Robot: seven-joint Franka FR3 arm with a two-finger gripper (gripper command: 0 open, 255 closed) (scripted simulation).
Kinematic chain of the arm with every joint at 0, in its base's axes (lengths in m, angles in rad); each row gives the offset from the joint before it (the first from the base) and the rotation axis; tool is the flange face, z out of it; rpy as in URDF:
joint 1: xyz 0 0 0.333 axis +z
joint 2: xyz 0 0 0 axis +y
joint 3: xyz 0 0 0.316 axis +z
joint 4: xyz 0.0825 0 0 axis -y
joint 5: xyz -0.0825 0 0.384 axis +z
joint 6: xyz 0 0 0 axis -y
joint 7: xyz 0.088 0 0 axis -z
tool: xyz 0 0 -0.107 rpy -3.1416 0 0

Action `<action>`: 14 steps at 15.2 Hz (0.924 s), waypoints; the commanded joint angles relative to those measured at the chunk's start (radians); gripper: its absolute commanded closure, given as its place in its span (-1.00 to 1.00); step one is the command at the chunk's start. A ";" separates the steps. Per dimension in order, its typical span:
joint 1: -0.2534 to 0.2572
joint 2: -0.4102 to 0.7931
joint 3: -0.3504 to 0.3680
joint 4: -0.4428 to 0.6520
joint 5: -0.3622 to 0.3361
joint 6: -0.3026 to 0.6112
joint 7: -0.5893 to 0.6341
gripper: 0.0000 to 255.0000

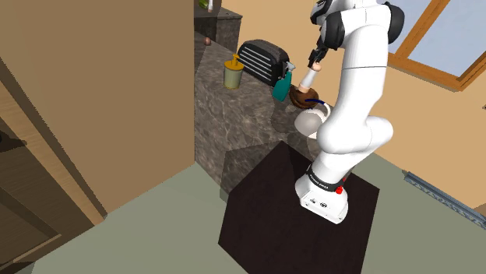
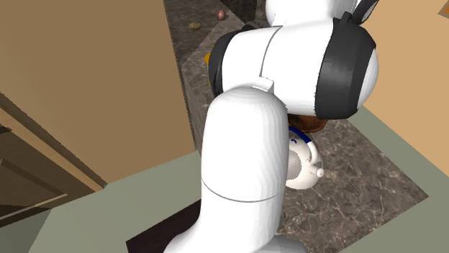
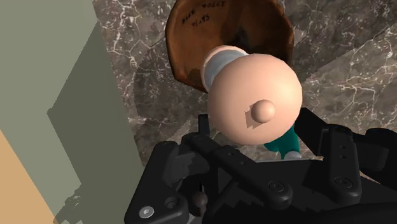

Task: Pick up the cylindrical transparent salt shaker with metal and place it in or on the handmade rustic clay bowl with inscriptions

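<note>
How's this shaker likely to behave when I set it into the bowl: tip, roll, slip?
Probably tips: the shaker looks tall and narrow, and the bowl has a curved inside. Its round body would likely roll once down. The smooth domed top may slip in a grip.

Dark inscription inside brown bowl [image 3: 191, 44]; letters illegible.

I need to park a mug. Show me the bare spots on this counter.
Bare marble counter lies on the second exterior view's right of the white teapot, out to the counter's edge. Another strip runs from the yellow dispenser to the counter's near edge. Crowded: toaster, teal spray bottle, brown bowl and salt shaker cluster together.
</note>
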 commanded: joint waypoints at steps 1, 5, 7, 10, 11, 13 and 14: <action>0.000 -0.001 0.000 -0.006 0.000 0.006 -0.002 1.00; 0.000 -0.001 0.000 -0.006 0.000 0.006 -0.002 1.00; 0.000 -0.001 0.000 -0.006 0.000 0.006 -0.002 1.00; 0.000 -0.001 0.000 -0.006 0.000 0.006 -0.002 -1.00; 0.000 -0.001 0.000 -0.006 0.000 0.006 -0.002 -1.00; 0.000 -0.001 0.000 -0.006 0.000 0.006 -0.002 -1.00; -0.002 -0.008 -0.004 0.017 -0.005 -0.023 0.003 -1.00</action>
